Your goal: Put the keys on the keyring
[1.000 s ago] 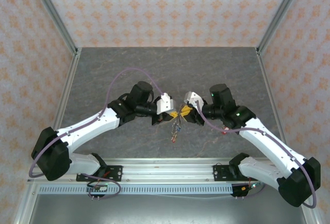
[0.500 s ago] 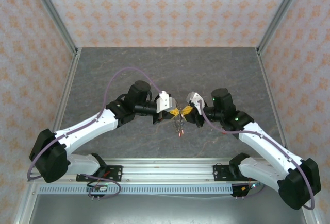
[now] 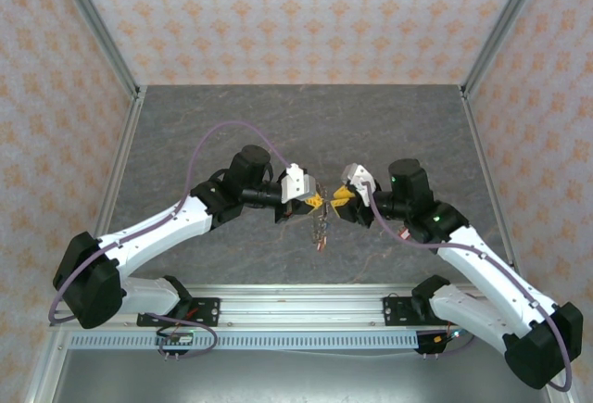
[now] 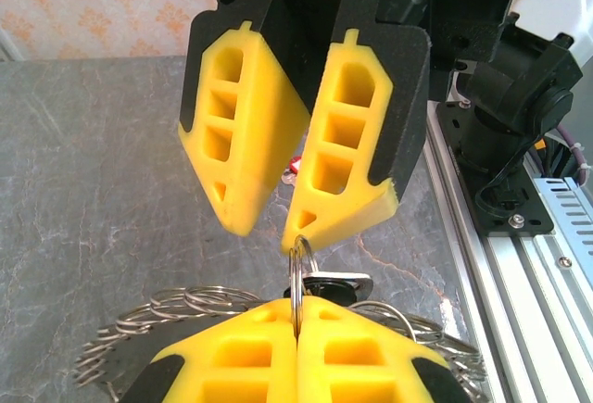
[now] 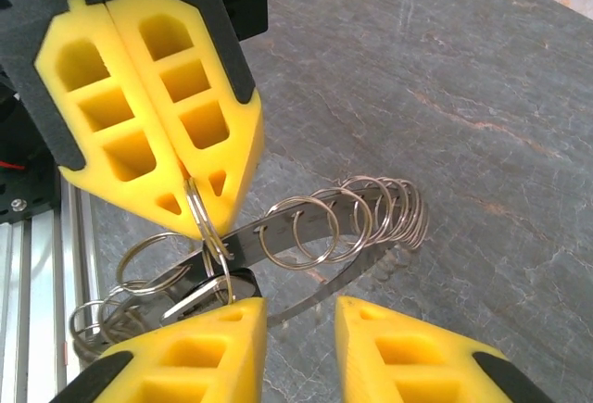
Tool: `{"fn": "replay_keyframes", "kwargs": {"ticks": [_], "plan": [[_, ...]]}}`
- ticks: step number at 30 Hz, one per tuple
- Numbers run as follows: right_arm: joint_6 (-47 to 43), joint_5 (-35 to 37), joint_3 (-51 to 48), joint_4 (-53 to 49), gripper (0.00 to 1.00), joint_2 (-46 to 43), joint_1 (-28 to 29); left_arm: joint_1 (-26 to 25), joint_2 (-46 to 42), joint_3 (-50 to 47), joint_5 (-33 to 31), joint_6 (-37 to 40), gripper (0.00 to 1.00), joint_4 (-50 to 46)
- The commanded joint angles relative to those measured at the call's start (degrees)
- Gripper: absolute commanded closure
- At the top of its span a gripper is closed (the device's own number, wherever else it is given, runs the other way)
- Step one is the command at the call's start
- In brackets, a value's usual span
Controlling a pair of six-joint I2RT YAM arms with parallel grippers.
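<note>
The keyring is a thin metal band strung with several small split rings, held well above the table. My left gripper is shut on one small split ring that stands upright between its pads. A key with a black head hangs from that ring. My right gripper faces the left one tip to tip and is open; one of its fingers touches the top of the pinched ring. From above, the left gripper and right gripper meet at mid-table, with several keys dangling below.
The grey stone-patterned table has free room on all sides of the grippers. An aluminium rail with the arm bases runs along the near edge. Patterned walls enclose the back and sides.
The right gripper's jaws have parted and its arm has drawn slightly right. The left gripper has stayed shut on the ring, and the dangling keys have shifted a little right and up.
</note>
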Motion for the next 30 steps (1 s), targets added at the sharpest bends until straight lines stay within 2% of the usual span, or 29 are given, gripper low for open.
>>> {"fn": "replay_keyframes", "kwargs": {"ticks": [1,5,10,16,19,30], "plan": [[0.3,-1.4,1.6,-0.3,0.73,-1.9,-0.1,0.2,-1.7,0.2,-0.3,-0.1,1.0,2.0],[-1.4,0.7,2.1,-3.2,0.71,-3.3,-0.1,0.2,-1.9,0.3,-0.4,0.3,1.0,1.6],[-0.3,-3.1,2.1,-3.3,0.68,-3.2,-0.1,0.2,-1.8,0.5,-0.3,0.3,1.0,1.5],[2.6,-4.5,1.2,1.8,0.67,-3.7,-0.1,0.2,-1.8,0.9,0.2,0.5,1.0,1.0],[4.1,-4.4,0.4,5.1,0.69,-3.0,-0.1,0.2,-1.7,0.8,0.4,0.5,1.0,1.2],[2.3,-5.4,0.6,3.5,0.76,0.4,-0.1,0.2,-1.7,1.4,0.6,0.5,1.0,1.0]]}}
